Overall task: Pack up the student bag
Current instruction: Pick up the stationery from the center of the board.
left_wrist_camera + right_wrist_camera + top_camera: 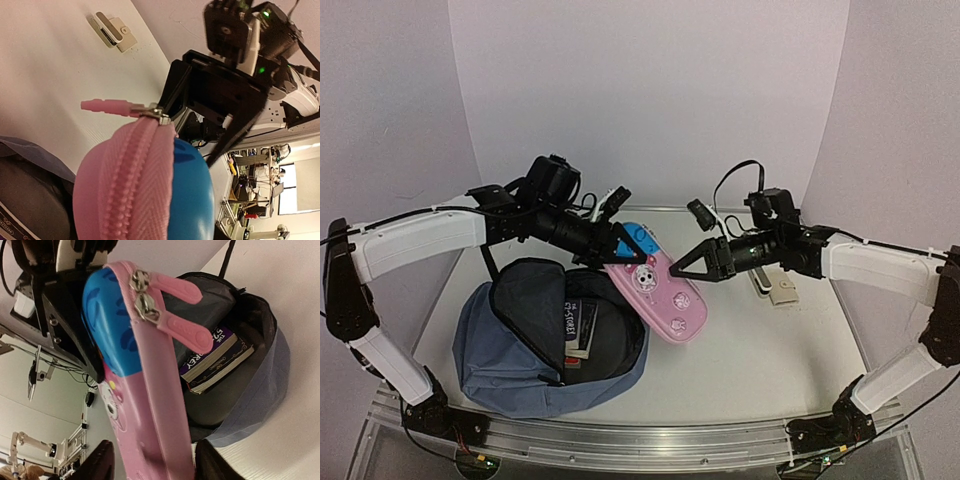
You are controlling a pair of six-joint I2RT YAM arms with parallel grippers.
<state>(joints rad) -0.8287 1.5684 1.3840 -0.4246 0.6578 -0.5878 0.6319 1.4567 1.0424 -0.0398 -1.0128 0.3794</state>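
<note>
Pink case [655, 285] slants between grippers; bag [480, 350] opens just left, nearest left gripper [623, 243]. On case, right gripper [678, 268] straddles wide; left grip unclear.

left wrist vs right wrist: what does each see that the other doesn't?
Left wrist only: the beige part, the right arm head-on. Right wrist only: the purple book's title, readable, inside the student bag, a second zipper pull, the left arm. Both: the pink pencil case with its blue end. The bag is in both too, though left wrist catches just a sliver.
</note>
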